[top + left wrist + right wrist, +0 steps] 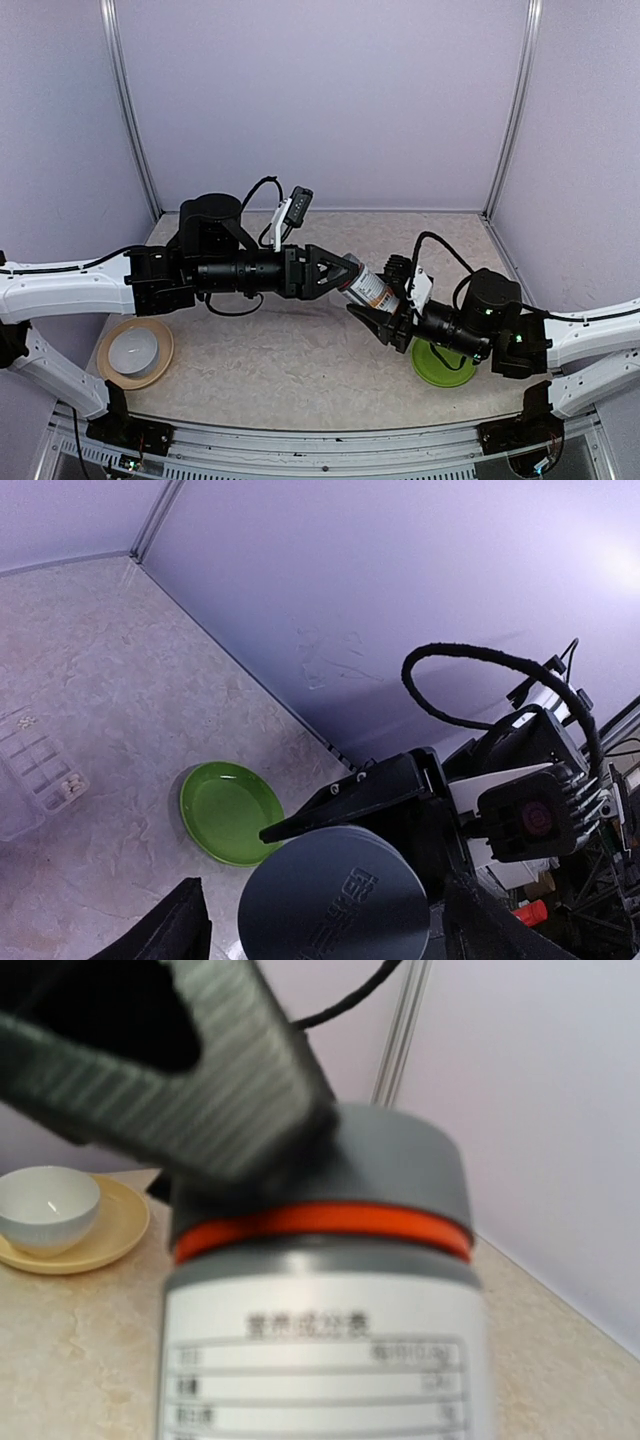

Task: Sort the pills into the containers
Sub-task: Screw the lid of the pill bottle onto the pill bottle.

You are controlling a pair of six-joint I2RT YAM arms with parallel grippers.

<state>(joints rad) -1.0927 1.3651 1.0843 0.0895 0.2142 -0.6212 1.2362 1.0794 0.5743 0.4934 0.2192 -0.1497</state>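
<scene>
The bottle (368, 287) hangs tilted above the table (300, 370), between the two arms. Its white-and-orange label faces up, and its gray cap (335, 905) points at the left arm. The right gripper (384, 300) is clamped on the bottle's lower body. The right wrist view shows the label in its lower half, the small print too blurred to read.

The left gripper (345, 272) is spread around the cap. In its own wrist view a strip of table shows between one finger (170, 930) and the cap. The right wrist view shows a finger lying against the cap's edge, so firm contact cannot be told.

Beyond the bottle's base, a green plate (445, 368) is half hidden under the right arm. Far off past the cap end, a white bowl (133, 347) sits on a tan plate (163, 362).

In the left wrist view a clear compartment box (30, 770) is cut off by the frame edge. A few pale pills (70, 785) lie in one of its cells, too small to count.
</scene>
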